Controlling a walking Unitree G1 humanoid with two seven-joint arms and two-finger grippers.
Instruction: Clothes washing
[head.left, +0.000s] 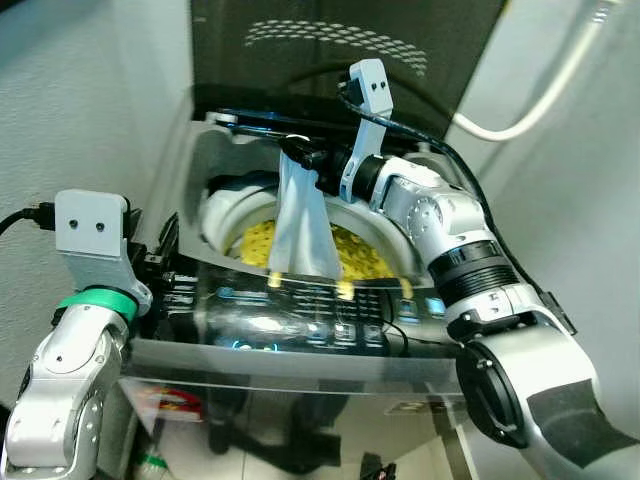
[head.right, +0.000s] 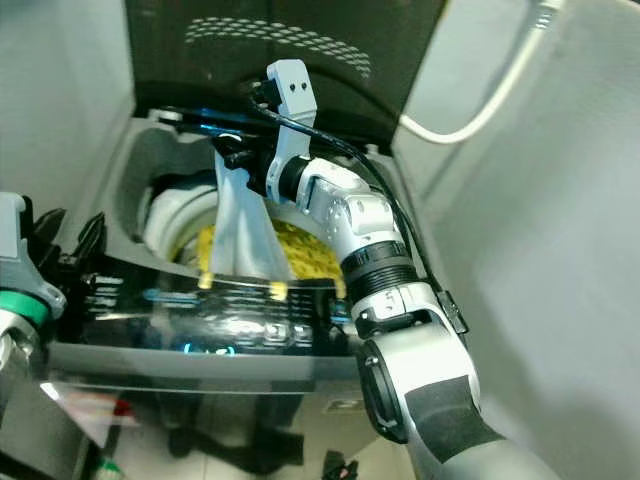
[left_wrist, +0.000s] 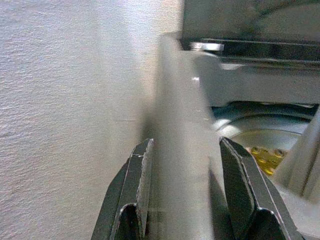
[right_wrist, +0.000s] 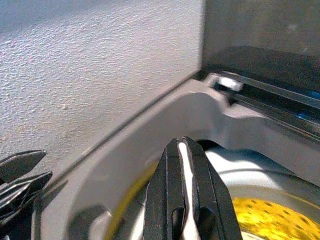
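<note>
Left eye view, step: the right gripper (head.left: 300, 152) is pinching the top of a pale blue-grey cloth (head.left: 303, 225) and dangling it over the open washing machine (head.left: 200, 170); this looks like the loading step.
Left eye view, cloth: it is hanging with its long axis near vertical, top at the gripper, lower hem spreading just above the drum (head.left: 232, 212), whose perforated inside is yellow.
Right eye view, next move: judging from this, the cloth is needing to be lowered into the drum mouth and let go, clear of the control panel (head.right: 215, 310) at the front.
Right eye view, left arm: the left gripper (head.right: 65, 248) is waiting at the machine's front left corner.
Left wrist view: the left gripper's fingers (left_wrist: 137, 192) are standing apart, holding nothing, beside the machine's side wall.
Right wrist view: the right gripper's fingers (right_wrist: 167, 197) are pressing together on a thin white strip of the cloth, above the drum's yellow inside.
</note>
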